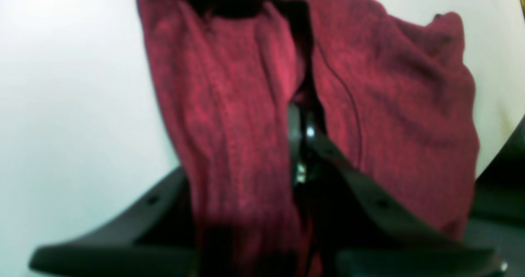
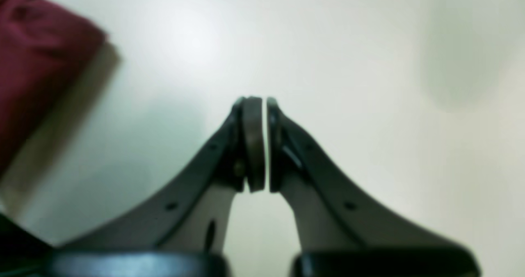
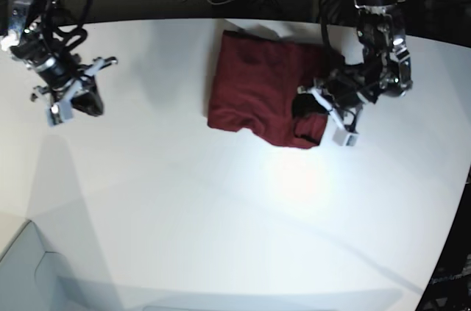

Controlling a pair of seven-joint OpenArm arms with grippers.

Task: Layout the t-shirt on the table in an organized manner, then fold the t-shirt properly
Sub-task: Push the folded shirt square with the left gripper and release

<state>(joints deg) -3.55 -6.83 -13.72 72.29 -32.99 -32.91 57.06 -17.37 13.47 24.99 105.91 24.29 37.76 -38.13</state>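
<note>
On the white table [image 3: 235,208], toward its far edge and a bit right of centre in the base view, lies the maroon t-shirt [image 3: 257,90], bunched into a rough, partly folded block w/ its near edge uneven. The left gripper [image 3: 313,109] sits at the shirt's right edge in that view, low over the cloth, its black fingers dark against the fabric. From the left wrist cam the t-shirt [image 1: 229,104] fills most of the frame, draped in vertical folds over and between the black fingers [image 1: 369,199]; the left gripper [image 1: 301,145] is closing on a fold of the shirt, the pads not yet together, though the shot is blurry and the exact pinch point is partly hidden. White table [image 1: 61,104] shows either side of the fabric. The right gripper [image 3: 70,98] is well apart from the shirt, near the table's far left side in the base view, hanging above bare tabletop. In the right wrist cam the right gripper [image 2: 265,145] has its pads pressed nearly together w/ only a thin sliver of light between them, nothing in them; a corner of the t-shirt [image 2: 37,72] shows at the frame's upper left, clear of the fingers [image 2: 197,174], and the table [image 2: 369,84] is plain white below.
</note>
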